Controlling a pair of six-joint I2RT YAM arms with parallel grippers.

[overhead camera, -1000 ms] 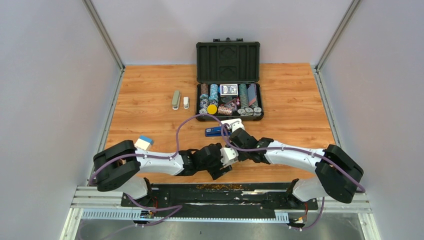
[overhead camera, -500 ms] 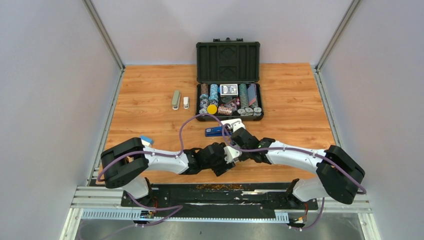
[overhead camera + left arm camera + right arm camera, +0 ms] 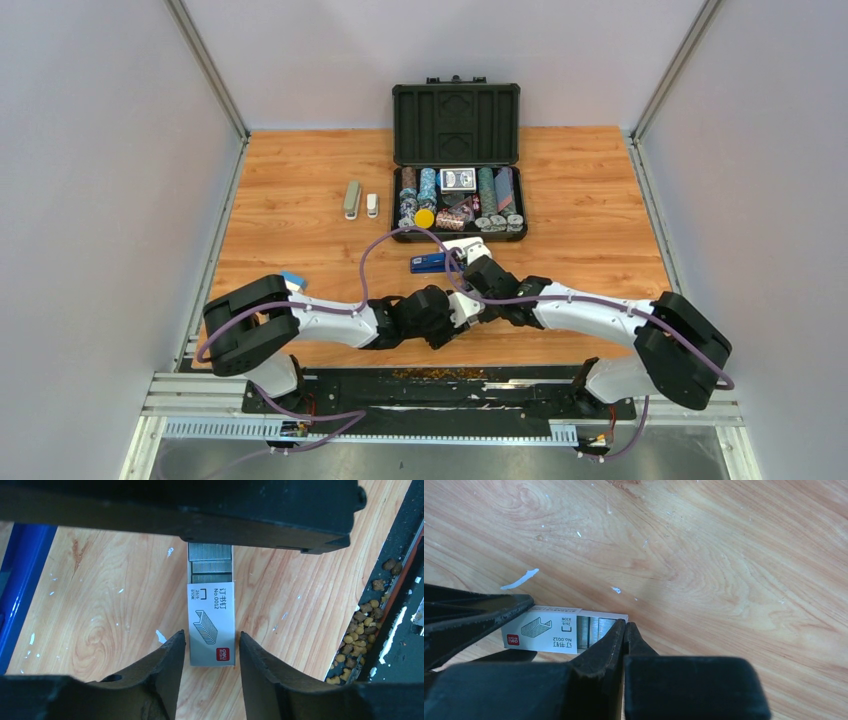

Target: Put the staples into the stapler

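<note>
The staples (image 3: 210,562) are silvery ribbed strips lying in a tray that is slid partly out of a small white box (image 3: 211,625). My left gripper (image 3: 212,634) straddles the box's closed end, open, with a thin gap on each side. In the right wrist view my right gripper (image 3: 625,625) is shut, its tips against the tray's far end beside the staples (image 3: 591,629) and the white box (image 3: 541,630). The blue stapler (image 3: 428,263) lies just beyond both wrists and shows as a blue edge (image 3: 20,580) in the left wrist view. In the top view the arms hide the box.
An open black case (image 3: 458,190) of poker chips and cards stands behind the stapler. A grey-olive stapler (image 3: 352,199) and a white stapler (image 3: 373,205) lie at the back left. Brown crumbs (image 3: 360,630) line the table's near edge by the black rail.
My left arm has swung in towards the right gripper and its jaws have narrowed around the white box. The right arm has stayed in place.
</note>
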